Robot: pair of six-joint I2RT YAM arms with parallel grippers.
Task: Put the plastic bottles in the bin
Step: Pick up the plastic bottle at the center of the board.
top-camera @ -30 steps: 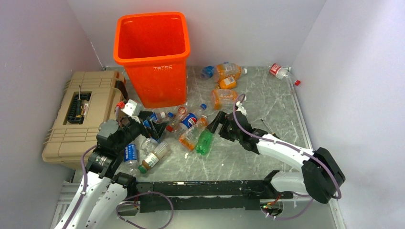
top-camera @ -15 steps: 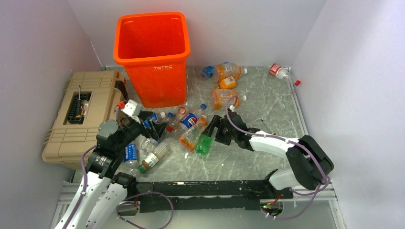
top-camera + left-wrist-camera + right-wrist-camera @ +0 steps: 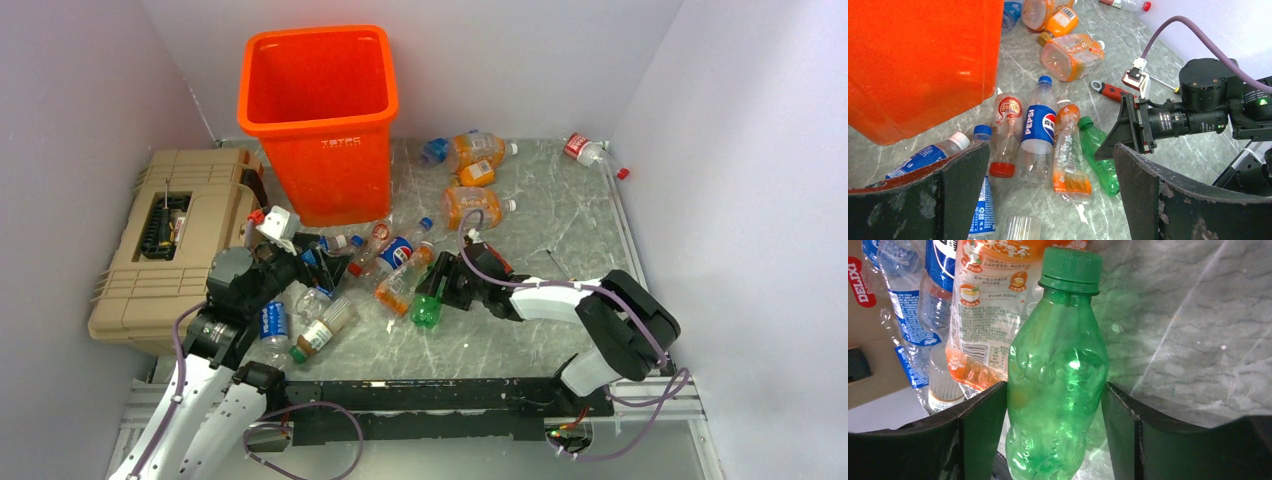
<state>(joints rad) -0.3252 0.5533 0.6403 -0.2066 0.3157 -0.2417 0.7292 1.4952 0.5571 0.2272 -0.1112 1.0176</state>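
Noting the right gripper [image 3: 1055, 392] pinching the green bottle [image 3: 1058, 360], which lies on the table [image 3: 560, 220] in front of the bin [image 3: 335, 175]; we see the left gripper [image 3: 1050, 150], jaws spread wide, nearer the bin.

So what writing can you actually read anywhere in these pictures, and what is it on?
"PEPSI": clear bottle, on its blue label.
"DELIXI": red sticker on a tan surface.
White lettering on the orange bin: too small to read.
Print on the orange bottle label: too small to read.
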